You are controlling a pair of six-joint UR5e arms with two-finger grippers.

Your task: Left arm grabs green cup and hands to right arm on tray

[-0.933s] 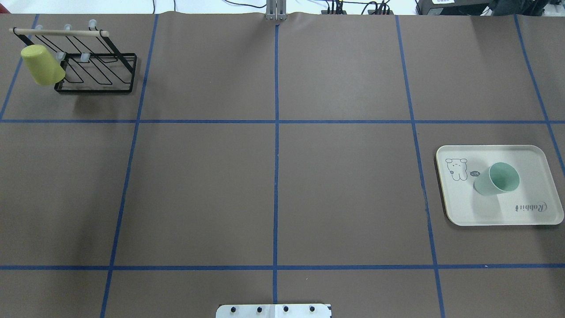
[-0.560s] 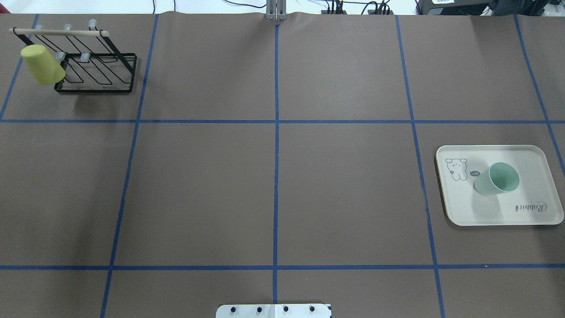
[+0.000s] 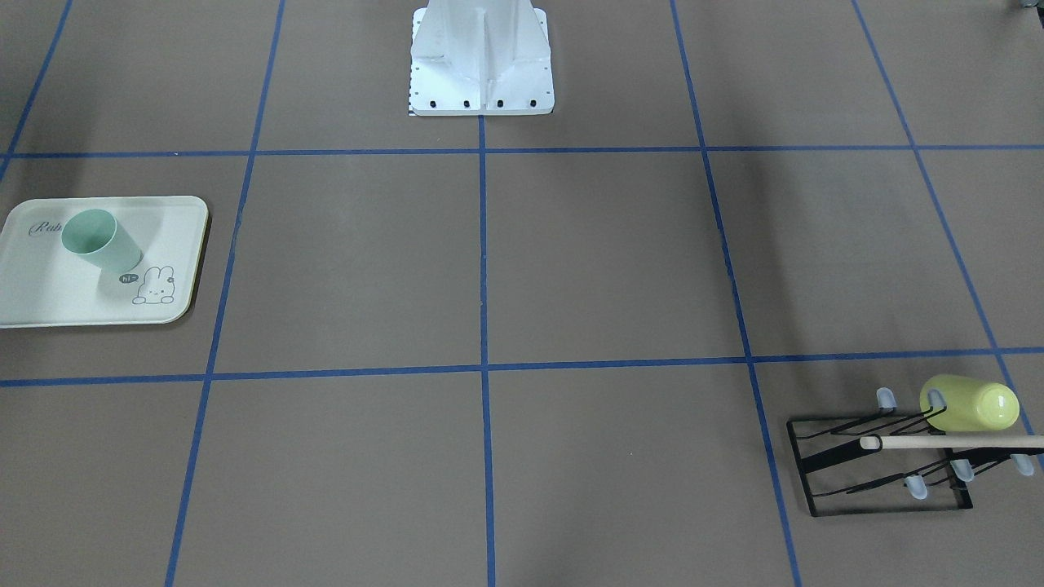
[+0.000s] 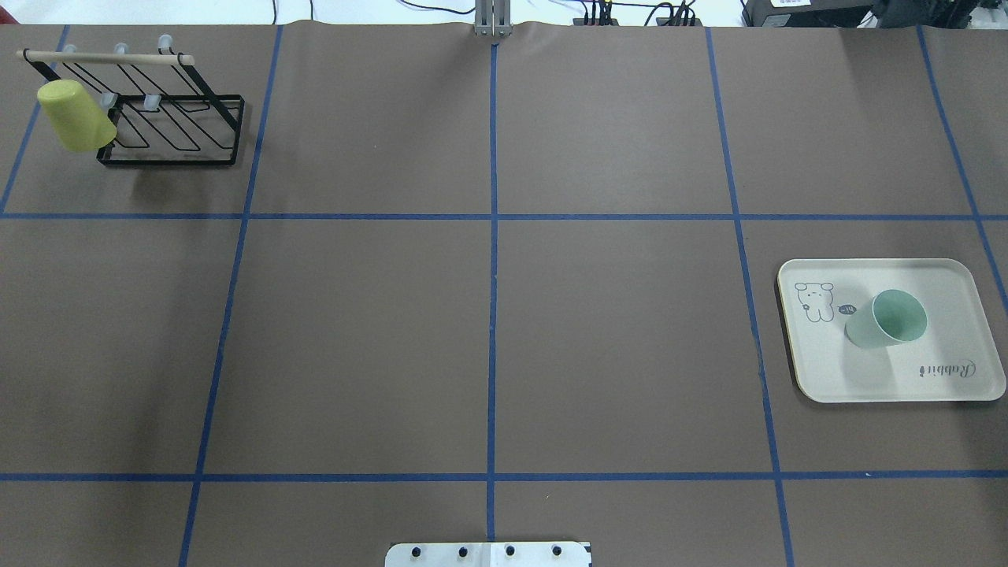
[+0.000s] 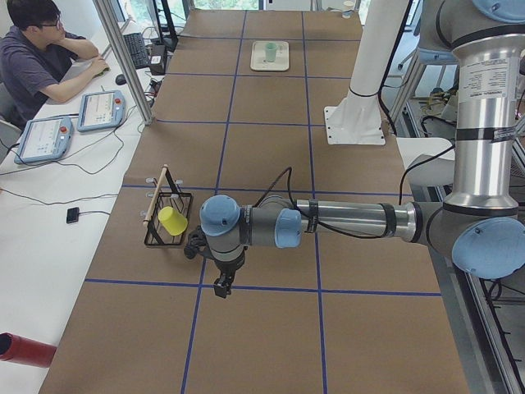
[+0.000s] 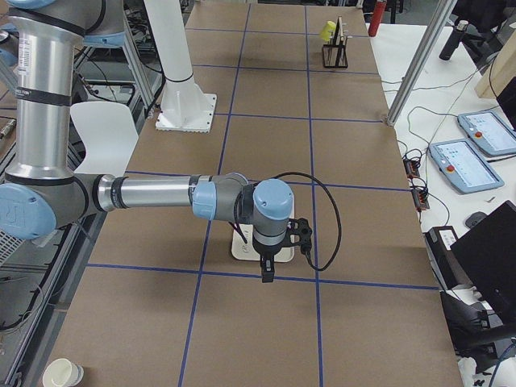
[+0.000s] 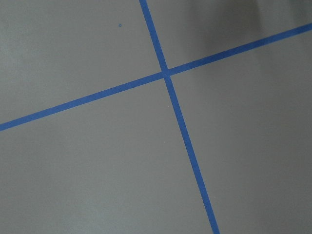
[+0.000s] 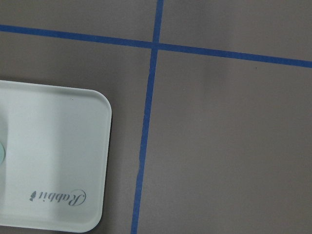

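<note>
The green cup point(image 4: 886, 319) stands mouth up on the tray point(image 4: 945, 370) at the table's right side; it also shows in the front view point(image 3: 94, 240) and, far off, in the exterior left view point(image 5: 270, 52). No gripper touches it. My left gripper point(image 5: 221, 287) points down over bare table near the rack, seen only in the exterior left view; I cannot tell if it is open. My right gripper point(image 6: 267, 274) hangs over the tray's edge point(image 6: 242, 251), seen only in the exterior right view; I cannot tell its state. The right wrist view shows the tray corner point(image 8: 48, 146).
A yellow-green cup point(image 4: 75, 118) hangs upside down on a black wire rack point(image 4: 169, 126) at the far left. The robot's white base point(image 3: 481, 57) stands at the table's near middle. Blue tape lines grid the brown table. An operator point(image 5: 41, 49) sits beside it.
</note>
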